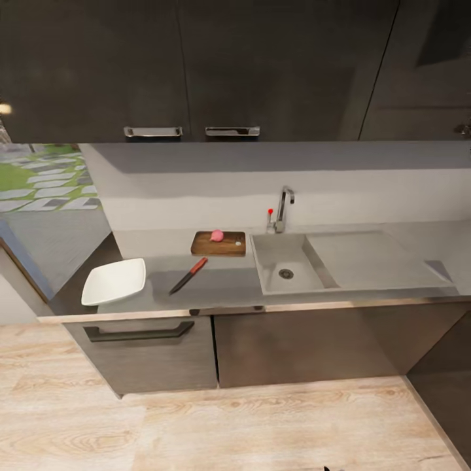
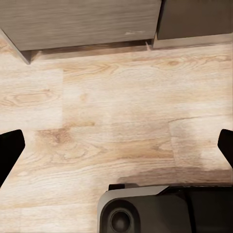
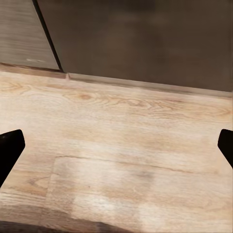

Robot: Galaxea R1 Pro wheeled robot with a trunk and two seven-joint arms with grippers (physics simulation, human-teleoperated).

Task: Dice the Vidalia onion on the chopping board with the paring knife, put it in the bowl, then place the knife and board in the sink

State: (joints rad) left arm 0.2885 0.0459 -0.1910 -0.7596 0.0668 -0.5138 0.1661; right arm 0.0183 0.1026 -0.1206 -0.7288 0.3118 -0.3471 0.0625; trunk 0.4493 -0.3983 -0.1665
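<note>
In the head view a pink onion (image 1: 216,235) rests on the brown chopping board (image 1: 218,244), which lies on the countertop just left of the grey sink (image 1: 285,265). A paring knife (image 1: 188,275) with a red handle lies on the counter in front of the board. The white bowl (image 1: 115,281) sits at the counter's left end. My left gripper (image 2: 116,145) hangs open over the wooden floor, its fingertips (image 2: 9,151) wide apart. Likewise my right gripper (image 3: 116,148) is open above the floor, holding nothing.
A faucet (image 1: 282,209) stands behind the sink, with a drainboard (image 1: 366,258) to its right. Dark cabinets (image 1: 190,65) hang above the counter, drawers and doors (image 1: 150,350) below. My base (image 2: 160,211) shows on the wooden floor (image 1: 235,425).
</note>
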